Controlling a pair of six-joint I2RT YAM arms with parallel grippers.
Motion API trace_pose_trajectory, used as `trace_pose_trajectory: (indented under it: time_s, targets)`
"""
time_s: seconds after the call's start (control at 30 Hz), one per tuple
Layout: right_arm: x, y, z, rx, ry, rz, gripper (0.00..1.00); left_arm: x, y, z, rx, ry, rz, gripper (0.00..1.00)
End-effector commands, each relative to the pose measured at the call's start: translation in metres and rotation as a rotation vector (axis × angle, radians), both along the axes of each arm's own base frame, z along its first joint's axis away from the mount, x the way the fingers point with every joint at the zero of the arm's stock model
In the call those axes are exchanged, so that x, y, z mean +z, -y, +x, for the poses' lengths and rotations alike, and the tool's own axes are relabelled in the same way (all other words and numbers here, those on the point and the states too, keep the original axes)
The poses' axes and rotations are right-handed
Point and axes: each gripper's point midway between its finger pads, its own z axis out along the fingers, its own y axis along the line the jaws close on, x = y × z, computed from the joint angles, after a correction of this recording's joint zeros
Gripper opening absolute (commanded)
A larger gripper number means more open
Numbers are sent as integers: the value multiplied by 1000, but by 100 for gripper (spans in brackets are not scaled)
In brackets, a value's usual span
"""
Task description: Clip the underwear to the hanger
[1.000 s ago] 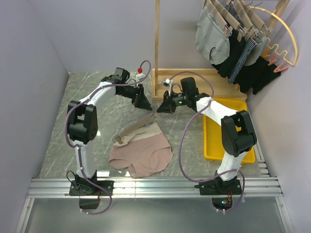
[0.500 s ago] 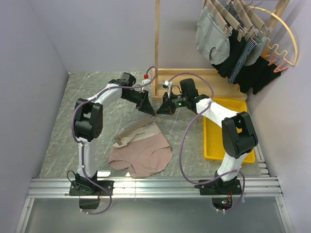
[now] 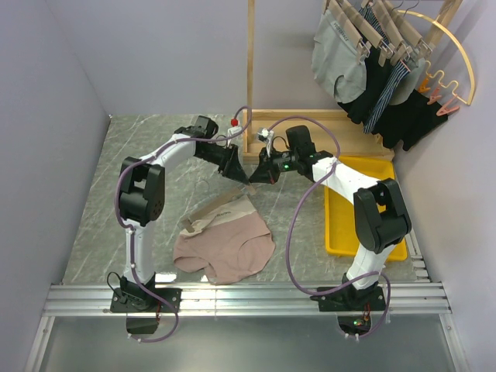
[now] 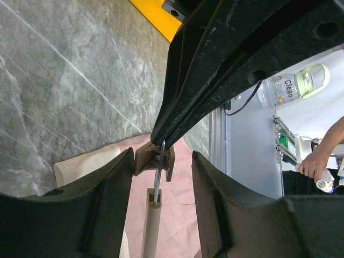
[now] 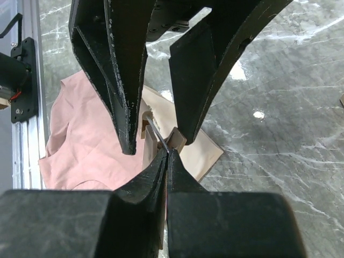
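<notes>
Underwear (image 3: 225, 248) lies spread on the grey marbled surface (image 3: 155, 147), between the two arms and nearer to the left one. Its cream waistband is turned to the far side. Both arms reach inward, and their tips meet just above the far right corner of this waistband.

The right tool (image 5: 166, 155) is closed tight. Its two fingers pinch the thin metal rod at the end of the hanger's bar, and the wire runs up into the fingertips. The hanger is over the waistband, with its wood bar pointing down toward the pink cloth in the left wrist view. I cannot tell from the pictures if the bar touches the cloth or is a little above it.

The left tool (image 3: 242, 177) is about half wide. Its fingers (image 4: 107, 204) stand on both sides of the small wood clip on the rod beyond the bar's end. One finger is at the clip; on the other side a gap shows, so it holds nothing.

A yellow tray (image 3: 341, 225) is on the surface beside the right arm. Behind it stands a wood rack (image 3: 250, 77) with other garments (image 3: 372, 85) hanging.
</notes>
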Motion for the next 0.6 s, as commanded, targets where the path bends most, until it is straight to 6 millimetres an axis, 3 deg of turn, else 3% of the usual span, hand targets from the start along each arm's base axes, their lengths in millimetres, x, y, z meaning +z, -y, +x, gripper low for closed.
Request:
trace_pose_trajectory:
  time_s: [0.0,0.27,0.4,0.47,0.57]
  targets:
    - [25,-4,1,10,86,27,0,2,5,-4,-32,-2,-27,52]
    - [24,-4,2,5,83,27,0,0,4,-5,-54,-7,-31,38]
    - [22,-4,0,8,77,24,0,4,5,-4,-52,11,-37,7]
    - [21,-3,0,11,76,24,0,3,5,-4,-46,11,-34,0]
    - [20,-3,-2,14,73,23,0,6,5,-5,-48,7,-42,0]
